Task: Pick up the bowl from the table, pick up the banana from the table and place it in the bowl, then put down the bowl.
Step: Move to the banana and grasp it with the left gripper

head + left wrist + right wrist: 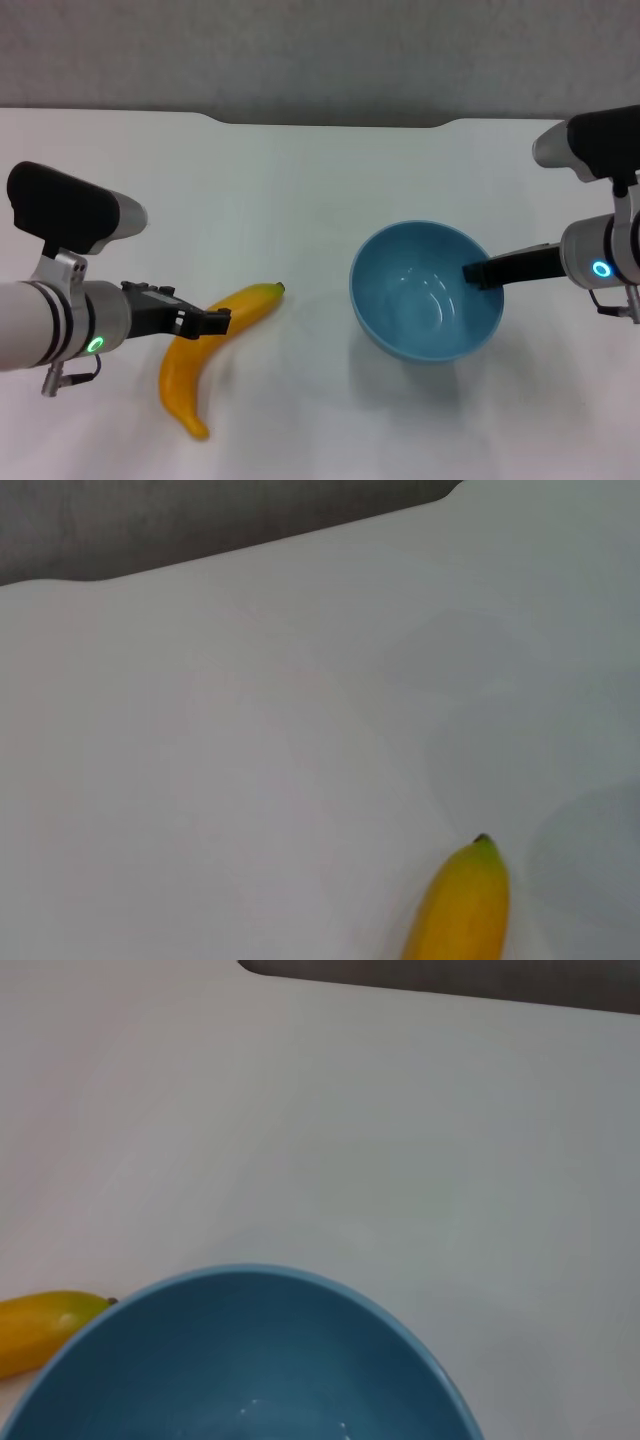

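The light-blue bowl [420, 300] is right of centre on the white table [300, 190], tilted a little, with a soft shadow under it. My right gripper [482, 272] is shut on the bowl's right rim, with one dark finger inside the rim. The bowl fills the near part of the right wrist view [250, 1360]. The yellow banana [185, 385] lies on the table at the front left, its stem end pointing toward the bowl. My left gripper [208, 322] is over the banana's middle. The banana's tip shows in the left wrist view [460, 905] and the right wrist view [40, 1325].
The table's far edge has a shallow notch [330, 123] with a grey wall behind it. Bare white tabletop lies between the banana and the bowl and along the back.
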`<action>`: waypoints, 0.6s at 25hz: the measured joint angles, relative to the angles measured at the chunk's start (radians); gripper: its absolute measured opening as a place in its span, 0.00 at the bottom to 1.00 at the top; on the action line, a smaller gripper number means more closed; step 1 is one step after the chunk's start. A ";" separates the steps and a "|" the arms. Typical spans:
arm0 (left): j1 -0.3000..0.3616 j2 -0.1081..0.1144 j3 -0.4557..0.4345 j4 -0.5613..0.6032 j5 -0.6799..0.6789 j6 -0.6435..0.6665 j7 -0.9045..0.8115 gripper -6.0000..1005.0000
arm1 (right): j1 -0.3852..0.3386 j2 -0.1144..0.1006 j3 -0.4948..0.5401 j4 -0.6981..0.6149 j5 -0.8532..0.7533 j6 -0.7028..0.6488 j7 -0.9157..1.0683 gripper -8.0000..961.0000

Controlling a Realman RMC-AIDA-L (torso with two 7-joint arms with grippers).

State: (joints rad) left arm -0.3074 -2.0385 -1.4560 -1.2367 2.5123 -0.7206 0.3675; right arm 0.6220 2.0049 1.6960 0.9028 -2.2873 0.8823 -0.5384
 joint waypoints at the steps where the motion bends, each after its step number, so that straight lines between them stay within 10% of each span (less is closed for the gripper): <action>1: -0.009 0.000 -0.001 0.017 -0.002 0.004 0.000 0.88 | -0.003 0.000 0.001 0.003 0.000 0.001 0.000 0.05; 15: -0.095 -0.001 0.002 0.209 -0.047 0.084 -0.007 0.88 | -0.001 0.000 -0.003 0.010 0.000 0.007 0.000 0.06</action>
State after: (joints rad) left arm -0.4022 -2.0390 -1.4539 -1.0278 2.4649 -0.6365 0.3608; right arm 0.6214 2.0048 1.6927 0.9129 -2.2871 0.8898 -0.5380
